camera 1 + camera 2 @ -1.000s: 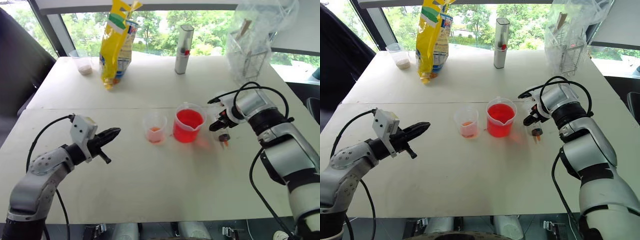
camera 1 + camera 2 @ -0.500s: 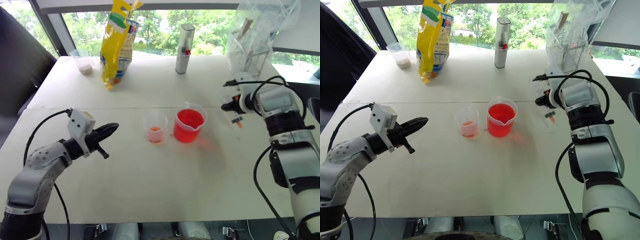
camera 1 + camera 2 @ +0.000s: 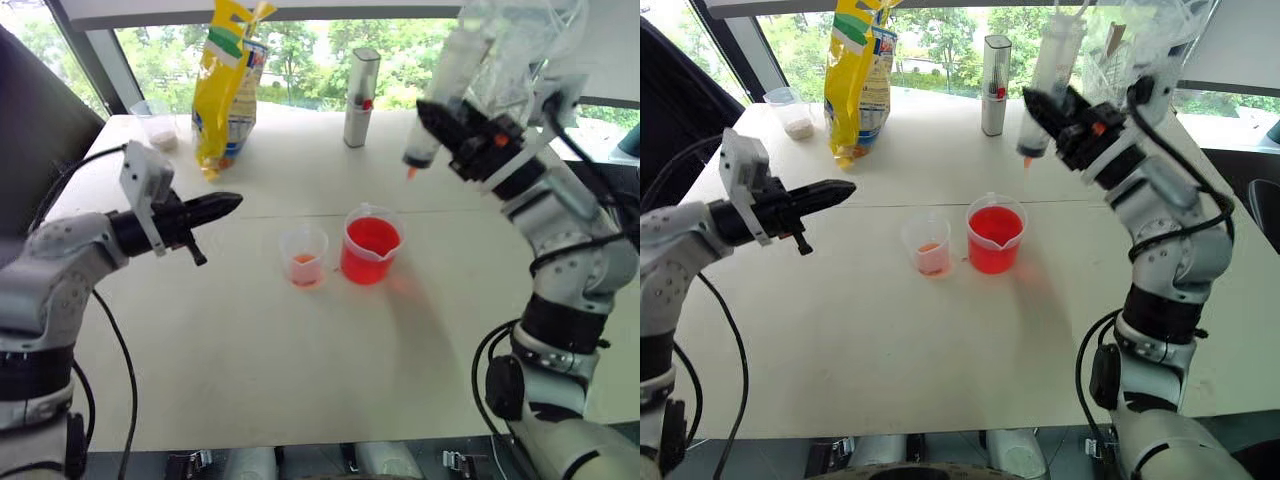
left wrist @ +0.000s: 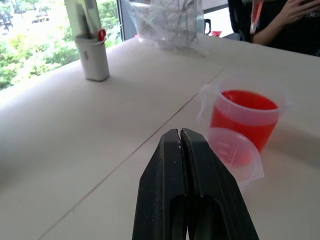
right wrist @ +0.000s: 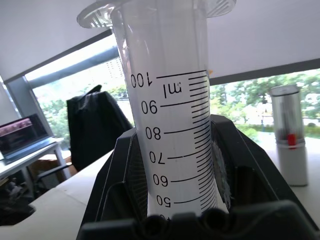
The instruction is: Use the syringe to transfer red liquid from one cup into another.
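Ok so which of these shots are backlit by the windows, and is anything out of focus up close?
Left eye view: bright windows behind the table leave the yellow bag shaded on its near side. Left wrist view: the shut left gripper is sharp, while the red beaker and the smaller cup look slightly soft. Right wrist view: the syringe scale reads sharply; the window behind it is glaring.

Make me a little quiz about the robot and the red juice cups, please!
1. True or false: the syringe lies flat on the table.
2. Which holds more red liquid: A, the spouted beaker; B, the smaller cup?
3. Fill in: the left gripper is ____.

Key: 1 false, the right gripper holds it up, tip downward. 2 A. 3 shut.
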{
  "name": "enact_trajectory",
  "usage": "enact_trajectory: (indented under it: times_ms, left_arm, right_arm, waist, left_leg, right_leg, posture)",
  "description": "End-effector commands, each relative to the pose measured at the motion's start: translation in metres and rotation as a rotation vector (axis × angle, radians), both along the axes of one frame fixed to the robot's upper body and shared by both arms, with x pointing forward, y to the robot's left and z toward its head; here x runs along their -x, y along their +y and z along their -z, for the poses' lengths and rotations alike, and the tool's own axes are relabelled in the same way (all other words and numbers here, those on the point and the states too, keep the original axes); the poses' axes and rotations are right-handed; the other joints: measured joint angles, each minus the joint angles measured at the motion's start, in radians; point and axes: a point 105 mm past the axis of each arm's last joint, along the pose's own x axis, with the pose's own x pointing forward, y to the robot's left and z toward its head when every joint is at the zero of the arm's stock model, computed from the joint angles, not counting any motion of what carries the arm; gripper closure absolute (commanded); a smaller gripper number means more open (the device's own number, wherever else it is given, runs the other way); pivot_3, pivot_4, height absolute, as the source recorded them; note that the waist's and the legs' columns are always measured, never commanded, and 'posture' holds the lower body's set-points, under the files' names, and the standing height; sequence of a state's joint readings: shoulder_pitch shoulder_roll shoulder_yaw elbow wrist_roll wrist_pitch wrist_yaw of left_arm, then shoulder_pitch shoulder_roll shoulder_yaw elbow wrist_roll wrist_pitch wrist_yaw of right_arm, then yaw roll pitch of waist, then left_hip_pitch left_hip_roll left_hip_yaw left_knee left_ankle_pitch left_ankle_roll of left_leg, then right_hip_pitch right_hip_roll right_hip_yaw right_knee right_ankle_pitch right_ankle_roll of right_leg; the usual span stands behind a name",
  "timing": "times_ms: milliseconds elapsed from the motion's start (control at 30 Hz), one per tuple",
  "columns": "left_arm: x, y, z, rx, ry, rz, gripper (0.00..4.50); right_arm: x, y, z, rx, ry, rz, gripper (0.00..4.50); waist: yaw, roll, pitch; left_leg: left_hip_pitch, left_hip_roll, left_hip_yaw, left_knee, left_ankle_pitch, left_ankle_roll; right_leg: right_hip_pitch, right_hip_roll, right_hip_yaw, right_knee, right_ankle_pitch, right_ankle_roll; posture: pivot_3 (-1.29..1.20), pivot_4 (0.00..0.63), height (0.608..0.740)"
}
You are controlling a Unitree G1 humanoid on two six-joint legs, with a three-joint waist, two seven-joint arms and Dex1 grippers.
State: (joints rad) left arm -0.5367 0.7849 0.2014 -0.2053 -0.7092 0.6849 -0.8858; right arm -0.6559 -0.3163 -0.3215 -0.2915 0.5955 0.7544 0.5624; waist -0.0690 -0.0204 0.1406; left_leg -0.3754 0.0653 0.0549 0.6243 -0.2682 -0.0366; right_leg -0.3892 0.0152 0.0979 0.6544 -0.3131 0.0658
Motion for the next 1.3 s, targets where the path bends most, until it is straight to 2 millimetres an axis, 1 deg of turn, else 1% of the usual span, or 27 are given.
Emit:
enact_trajectory:
  times_ms: [33, 167, 300, 400, 467, 600, 700, 800, 967, 1000, 1200, 1300]
  left_arm:
    - [-0.001, -0.014, -0.023, -0.004, -0.043, 0.118, 4.5]
    - [-0.007, -0.037, -0.04, 0.001, -0.063, 0.233, 4.5]
    - [-0.012, -0.06, -0.05, 0.026, -0.069, 0.327, 4.5]
    - [-0.016, -0.079, -0.055, 0.031, -0.073, 0.398, 4.5]
    - [-0.023, -0.089, -0.058, 0.033, -0.086, 0.41, 4.5]
    - [-0.033, -0.101, -0.065, 0.053, -0.102, 0.422, 4.5]
    - [-0.037, -0.107, -0.062, 0.041, -0.102, 0.432, 4.5]
    - [-0.04, -0.108, -0.059, 0.036, -0.092, 0.441, 3.63]
    - [-0.043, -0.113, -0.062, 0.05, -0.084, 0.449, 1.1]
    - [-0.044, -0.114, -0.062, 0.054, -0.081, 0.455, 0.65]
    - [-0.047, -0.126, -0.064, 0.091, -0.051, 0.472, 0.65]
    - [-0.049, -0.13, -0.06, 0.089, -0.036, 0.471, 0.65]
  right_arm:
    - [0.014, 0.02, 0.006, 0.001, -0.049, -0.056, 3.13]
    - [0.008, 0.03, 0.038, 0.042, -0.024, -0.044, 3.13]
    - [-0.001, 0.031, 0.059, 0.089, -0.03, -0.007, 3.13]
    - [-0.005, 0.032, 0.066, 0.112, -0.045, 0.01, 3.13]
    - [-0.004, 0.034, 0.069, 0.124, -0.059, 0.012, 3.13]
    - [-0.002, 0.039, 0.072, 0.137, -0.077, 0.002, 3.13]
    - [-0.001, 0.041, 0.072, 0.143, -0.085, -0.001, 3.13]
    - [0.0, 0.041, 0.072, 0.148, -0.089, -0.001, 3.13]
    - [0.001, 0.042, 0.072, 0.162, -0.093, -0.004, 3.13]
    - [0.001, 0.042, 0.072, 0.164, -0.094, -0.005, 3.13]
    - [0.002, 0.044, 0.072, 0.177, -0.098, -0.012, 3.13]
    - [0.002, 0.045, 0.072, 0.181, -0.099, -0.015, 3.13]
  waist:
    - [0.0, 0.0, 0.0]
    - [0.0, 0.0, 0.0]
    - [0.0, 0.0, 0.0]
    - [0.004, 0.0, 0.0]
    - [0.009, 0.0, 0.0]
    - [0.004, 0.0, 0.0]
    - [0.0, 0.0, 0.0]
    - [0.0, 0.0, 0.0]
    - [0.002, 0.0, 0.0]
    - [0.002, 0.0, 0.0]
    - [0.002, 0.0, 0.0]
    - [-0.001, 0.0, 0.0]
  left_leg:
    - [0.0, 0.0, 0.0, 0.001, 0.0, 0.0]
    - [0.0, -0.001, 0.001, 0.001, 0.0, 0.0]
    - [-0.001, -0.002, 0.001, 0.003, 0.0, 0.0]
    - [-0.001, 0.0, 0.0, 0.003, 0.0, 0.0]
    - [-0.001, 0.0, -0.001, 0.003, 0.0, 0.0]
    - [-0.001, -0.001, 0.001, 0.005, 0.0, 0.0]
    - [-0.001, -0.001, 0.001, 0.004, 0.0, 0.0]
    - [-0.001, 0.0, 0.0, 0.004, 0.0, 0.0]
    - [-0.001, 0.0, 0.0, 0.005, 0.0, 0.0]
    - [-0.001, 0.0, 0.001, 0.005, 0.0, 0.0]
    - [-0.001, -0.001, 0.001, 0.005, 0.0, 0.0]
    - [-0.001, -0.001, 0.001, 0.005, 0.0, 0.0]
  right_leg:
    - [0.0, 0.0, 0.0, 0.0, 0.0, 0.0]
    - [0.0, 0.001, 0.0, 0.0, 0.0, 0.0]
    - [0.0, 0.002, 0.0, 0.0, 0.0, 0.0]
    - [-0.002, 0.005, 0.002, 0.002, 0.0, 0.0]
    - [-0.001, 0.006, 0.001, 0.002, 0.0, 0.0]
    - [-0.001, 0.005, 0.002, 0.002, 0.0, 0.0]
    - [-0.002, 0.005, 0.002, 0.002, 0.0, 0.0]
    - [-0.002, 0.006, 0.003, 0.003, 0.0, 0.0]
    - [-0.002, 0.006, 0.003, 0.004, 0.0, 0.0]
    - [-0.002, 0.006, 0.003, 0.004, 0.0, 0.0]
    - [-0.002, 0.005, 0.003, 0.004, 0.0, 0.0]
    - [-0.002, 0.006, 0.003, 0.004, 0.0, 0.0]
  posture:
    - [0.0, 0.15, 0.74]
    - [0.0, 0.15, 0.74]
    - [0.0, 0.15, 0.74]
    - [0.0, 0.15, 0.74]
    - [0.0, 0.15, 0.74]
    - [0.0, 0.15, 0.74]
    - [0.0, 0.15, 0.74]
    - [0.0, 0.15, 0.74]
    - [0.0, 0.15, 0.74]
    - [0.0, 0.15, 0.74]
    - [0.0, 0.15, 0.74]
    - [0.0, 0.15, 0.74]
